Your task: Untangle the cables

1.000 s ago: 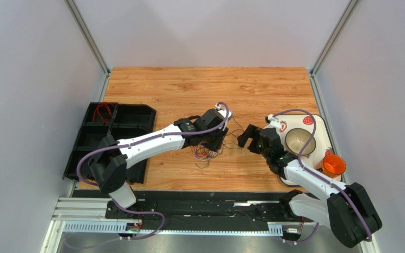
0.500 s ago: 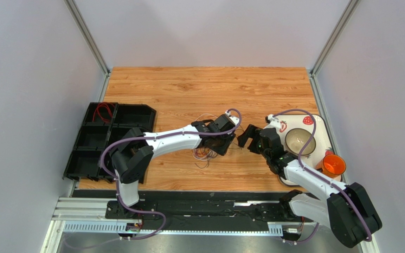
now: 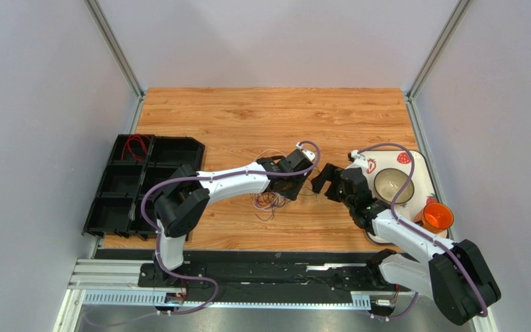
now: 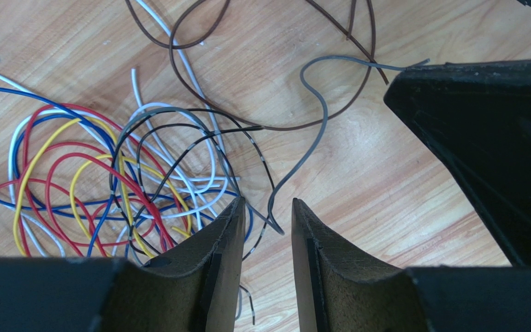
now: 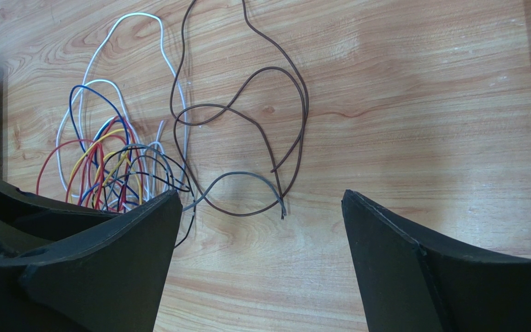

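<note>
The cables (image 3: 267,201) lie in a tangle on the wooden table between the two arms. In the left wrist view the red, yellow, blue, white and black loops (image 4: 119,181) lie left of my left gripper (image 4: 267,202). It is open with a narrow gap, and a bend of a grey wire (image 4: 322,117) lies on the table between its tips. A brown wire (image 5: 305,104) loops beside the grey wire (image 5: 244,174). My right gripper (image 5: 261,195) is wide open and empty, just short of these two wires. In the top view the left gripper (image 3: 296,187) nearly faces the right gripper (image 3: 322,181).
A black bin set (image 3: 143,180) stands at the left table edge, with red wires (image 3: 134,146) in its far compartment. A white tray (image 3: 420,166) at the right holds a bowl (image 3: 390,183) and an orange cup (image 3: 438,216). The right gripper's finger (image 4: 483,152) shows in the left wrist view.
My left arm has stretched further right, bringing its gripper past the tangle toward the right gripper. The right arm has barely moved.
</note>
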### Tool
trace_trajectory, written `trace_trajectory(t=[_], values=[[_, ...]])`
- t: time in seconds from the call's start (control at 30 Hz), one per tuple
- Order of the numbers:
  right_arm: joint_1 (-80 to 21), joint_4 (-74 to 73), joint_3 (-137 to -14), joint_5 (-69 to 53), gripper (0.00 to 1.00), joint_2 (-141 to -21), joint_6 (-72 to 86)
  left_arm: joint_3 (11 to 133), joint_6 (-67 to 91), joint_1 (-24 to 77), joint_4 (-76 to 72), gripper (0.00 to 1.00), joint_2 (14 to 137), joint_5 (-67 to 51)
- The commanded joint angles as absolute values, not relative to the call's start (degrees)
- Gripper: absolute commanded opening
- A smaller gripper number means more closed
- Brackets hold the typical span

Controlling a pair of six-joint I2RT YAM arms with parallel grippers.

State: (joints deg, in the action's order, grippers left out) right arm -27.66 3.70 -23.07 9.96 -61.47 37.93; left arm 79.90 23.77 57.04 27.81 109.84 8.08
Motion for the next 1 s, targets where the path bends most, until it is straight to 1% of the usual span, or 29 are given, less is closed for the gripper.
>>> trace_trajectory(t=[0.0, 0.17, 0.23, 0.27, 0.33, 0.47, 0.5, 0.67, 0.7, 0.77, 0.8, 0.87, 0.97], values=[[-27.4, 5.7, -24.4, 10.5, 0.91, -61.2, 38.1, 82.4, 24.8, 57.5, 27.8, 0.36, 110.7, 9.9], [-27.5, 5.8, -24.5, 10.5, 0.91, -61.2, 38.1, 82.8, 25.2, 57.5, 27.2, 0.22, 111.9, 8.4], [-27.4, 5.9, -24.4, 10.5, 0.91, -61.2, 38.1, 83.1, 25.3, 57.5, 26.8, 0.18, 112.3, 8.0], [-27.5, 5.8, -24.4, 10.5, 0.91, -61.3, 38.1, 83.2, 25.5, 57.5, 26.9, 0.11, 112.4, 7.9], [-27.4, 5.9, -24.5, 10.6, 0.91, -61.3, 38.1, 83.9, 25.5, 57.5, 27.4, 0.00, 111.8, 8.0], [-27.4, 5.9, -24.4, 10.5, 0.91, -61.3, 38.1, 89.5, 25.4, 57.4, 34.7, 0.00, 108.6, 10.3], [-27.5, 5.9, -24.4, 10.5, 0.91, -61.2, 38.1, 94.1, 25.1, 57.3, 39.1, 0.00, 107.2, 11.0], [-27.4, 6.0, -24.3, 10.6, 0.91, -60.9, 38.1, 108.3, 23.1, 56.3, 48.7, 0.00, 103.7, 12.8], [-27.4, 6.1, -24.2, 10.6, 0.91, -60.9, 38.1, 113.2, 23.0, 55.7, 51.3, 0.00, 103.1, 10.8], [-27.4, 6.1, -24.3, 10.6, 0.91, -60.8, 38.1, 117.6, 23.6, 53.7, 53.1, 0.00, 102.7, 7.4], [-27.4, 6.0, -24.2, 10.6, 0.91, -60.9, 38.1, 121.9, 23.9, 53.2, 54.7, 0.00, 102.1, 5.5], [-27.4, 6.0, -24.1, 10.7, 0.91, -60.7, 38.1, 125.5, 23.9, 52.0, 55.5, 0.00, 101.6, 3.9], [-27.4, 6.2, -24.0, 10.5, 0.91, -60.6, 38.1, 135.2, 24.1, 49.6, 56.4, 0.00, 101.2, -0.7]])
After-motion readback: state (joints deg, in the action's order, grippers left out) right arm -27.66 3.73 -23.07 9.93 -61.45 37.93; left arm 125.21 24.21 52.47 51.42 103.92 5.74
